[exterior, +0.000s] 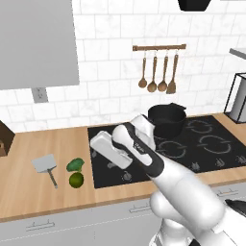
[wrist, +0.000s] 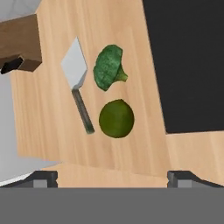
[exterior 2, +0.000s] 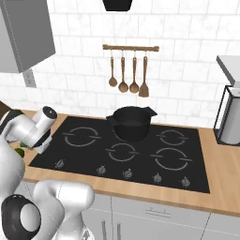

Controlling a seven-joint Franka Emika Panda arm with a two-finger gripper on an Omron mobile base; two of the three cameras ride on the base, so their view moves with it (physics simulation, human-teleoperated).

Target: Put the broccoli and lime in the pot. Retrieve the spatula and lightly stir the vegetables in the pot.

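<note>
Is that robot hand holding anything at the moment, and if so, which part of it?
Nothing is held. The gripper is open above the counter, and the broccoli, lime and spatula all lie there untouched.

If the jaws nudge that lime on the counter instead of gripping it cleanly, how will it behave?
The lime looks smooth and round, so it would probably roll on the flat wooden counter. Its curved skin may slip from a narrow grip. The broccoli and spatula lie close, so a rolling lime could bump them.

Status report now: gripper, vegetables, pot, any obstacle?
Gripper open, empty, above counter. Broccoli and lime on counter beside spatula. Pot on stove, empty. No obstacle.
</note>
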